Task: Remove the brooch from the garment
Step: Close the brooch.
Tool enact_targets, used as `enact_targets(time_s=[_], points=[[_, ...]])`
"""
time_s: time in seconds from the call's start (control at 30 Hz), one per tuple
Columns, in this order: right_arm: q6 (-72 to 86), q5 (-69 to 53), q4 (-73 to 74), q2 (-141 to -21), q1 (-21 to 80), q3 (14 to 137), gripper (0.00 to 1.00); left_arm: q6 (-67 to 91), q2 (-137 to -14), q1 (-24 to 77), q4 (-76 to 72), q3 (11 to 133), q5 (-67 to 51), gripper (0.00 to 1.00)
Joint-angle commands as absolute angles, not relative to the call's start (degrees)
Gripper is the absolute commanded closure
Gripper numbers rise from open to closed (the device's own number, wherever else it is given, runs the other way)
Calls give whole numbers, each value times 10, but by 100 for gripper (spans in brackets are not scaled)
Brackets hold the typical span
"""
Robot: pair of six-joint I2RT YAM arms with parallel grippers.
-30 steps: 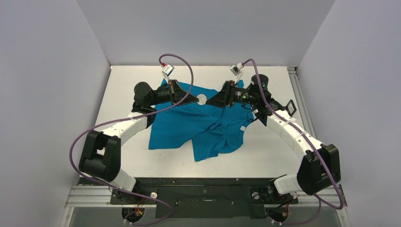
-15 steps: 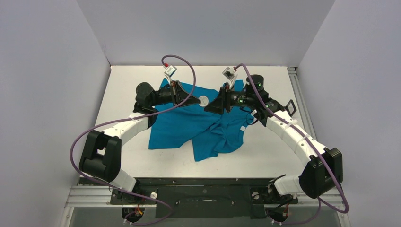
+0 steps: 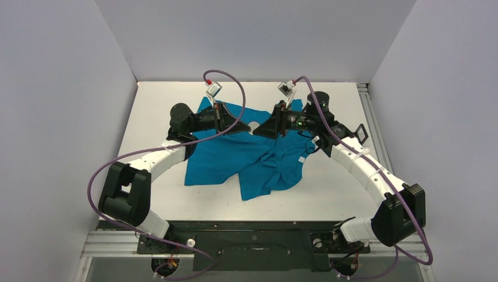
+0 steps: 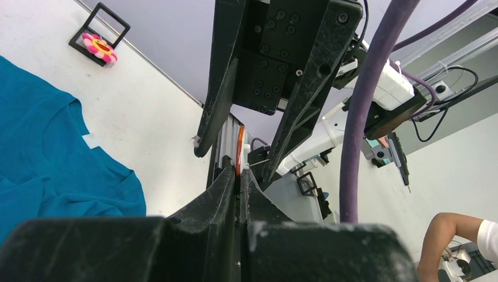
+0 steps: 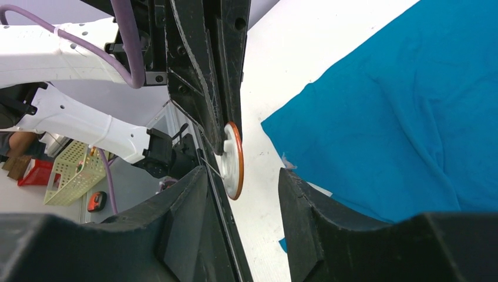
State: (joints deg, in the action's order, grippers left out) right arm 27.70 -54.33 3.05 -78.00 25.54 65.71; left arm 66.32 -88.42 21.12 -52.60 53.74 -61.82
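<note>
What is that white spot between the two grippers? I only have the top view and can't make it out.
Observer: A thin disc, white-faced with an orange rim; the left wrist view shows the left gripper shut on it.
Operator: Does the right gripper hold it too?
Observer: No. In the right wrist view the right gripper is open, its fingers either side of the disc with gaps showing.
Operator: Where is the toy flower?
Observer: The left wrist view shows the toy flower at a small black frame on the table, apart from the garment.
</note>
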Motion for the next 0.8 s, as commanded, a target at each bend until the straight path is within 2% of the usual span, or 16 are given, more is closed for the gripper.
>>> enact_targets(time_s=[0.0, 0.37, 0.77], points=[[283, -547, -14, -782, 252, 686, 57, 647, -870, 218, -557, 542, -628, 100], [272, -530, -3, -784, 249, 685, 80, 636, -868, 224, -553, 545, -629, 100], [235, -534, 45, -793, 255, 696, 82, 589, -857, 237, -511, 552, -629, 100]])
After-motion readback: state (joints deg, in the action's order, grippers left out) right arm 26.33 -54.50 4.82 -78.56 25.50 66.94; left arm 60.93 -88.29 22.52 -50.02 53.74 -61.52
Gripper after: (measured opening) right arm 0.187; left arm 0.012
